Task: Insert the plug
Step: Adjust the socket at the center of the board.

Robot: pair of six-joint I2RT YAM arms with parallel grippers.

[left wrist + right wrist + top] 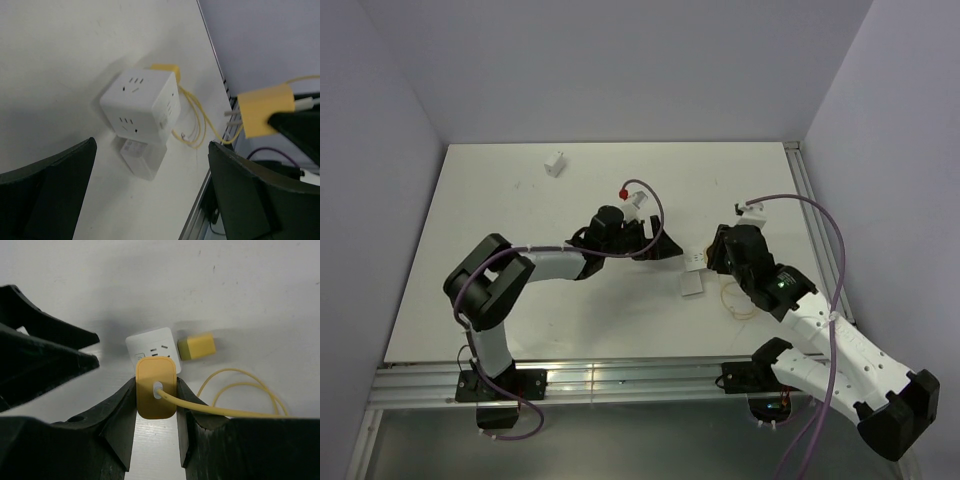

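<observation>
The yellow plug [156,387] is clamped between the fingers of my right gripper [156,386], its yellow cable [240,390] trailing off to the right. Its metal prongs point toward the white socket cube [152,347], which lies on the table just ahead of it. In the left wrist view the plug [265,109] hangs in the air to the right of the cube [140,107], apart from it. My left gripper [152,150] stands wide open, nothing between its fingers, a short way from the cube. From above, the two grippers [665,248] [712,255] flank the cube [691,286].
A second yellow block [196,346] lies against the cube's far side, and a clear block [142,157] lies against its near side. The cable loops [738,300] on the table. A small white object [556,163] lies far back left. A metal rail [810,200] edges the table.
</observation>
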